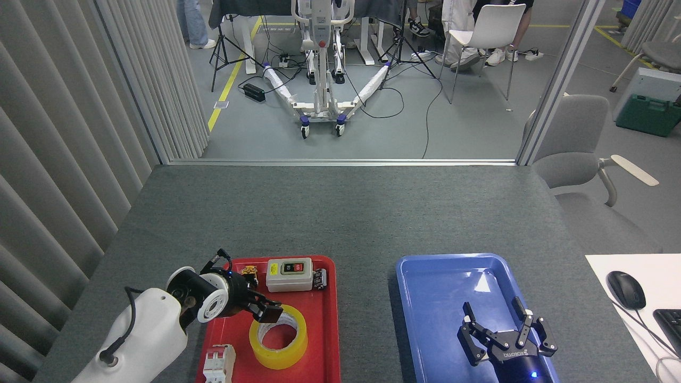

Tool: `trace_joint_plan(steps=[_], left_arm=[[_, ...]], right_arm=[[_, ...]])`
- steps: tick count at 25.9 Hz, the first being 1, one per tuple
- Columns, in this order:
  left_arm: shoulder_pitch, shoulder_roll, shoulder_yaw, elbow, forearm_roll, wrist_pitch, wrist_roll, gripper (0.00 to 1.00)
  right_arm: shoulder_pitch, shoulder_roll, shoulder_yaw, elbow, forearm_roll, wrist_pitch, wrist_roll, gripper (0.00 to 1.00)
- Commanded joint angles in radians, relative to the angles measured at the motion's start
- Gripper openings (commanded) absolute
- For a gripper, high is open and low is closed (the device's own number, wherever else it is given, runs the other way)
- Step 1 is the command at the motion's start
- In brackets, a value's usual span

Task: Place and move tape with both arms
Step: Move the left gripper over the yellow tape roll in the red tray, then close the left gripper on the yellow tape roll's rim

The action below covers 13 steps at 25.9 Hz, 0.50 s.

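Observation:
The tape [282,360], a yellow roll with a white core, lies flat in the near half of a red tray [333,324]. My left arm comes in from the lower left, and its gripper [267,313] hangs over the roll's upper-left rim, fingers pointing right and down. It is seen side-on and dark, so its jaw state is unclear. My right gripper [490,305] hovers over the near part of a blue tray [436,276], fingers spread apart with nothing between them.
The red tray also holds a grey switch box [289,274], a small push button [248,272], a dark connector [320,278] and a white breaker [219,363]. A white desk with a mouse [625,289] and keyboard [671,323] stands at right.

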Motion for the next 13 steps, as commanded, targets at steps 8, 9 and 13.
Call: trace_joint_plan(steps=[8, 9, 13], left_arm=[[-0.047, -0.095, -0.021, 0.187, 0.006, 0.001, -0.148, 1.00], [-0.050, -0.097, -0.021, 0.195, 0.006, 0.004, -0.148, 1.00], [-0.050, -0.100, -0.012, 0.243, 0.001, 0.007, -0.150, 0.99]], right_arm=[[0.000, 0.002, 0.000, 0.000, 0.002, 0.000, 0.000, 1.00], [0.000, 0.002, 0.000, 0.000, 0.002, 0.000, 0.000, 0.99], [0.000, 0.005, 0.000, 0.002, 0.003, 0.000, 0.000, 1.00]])
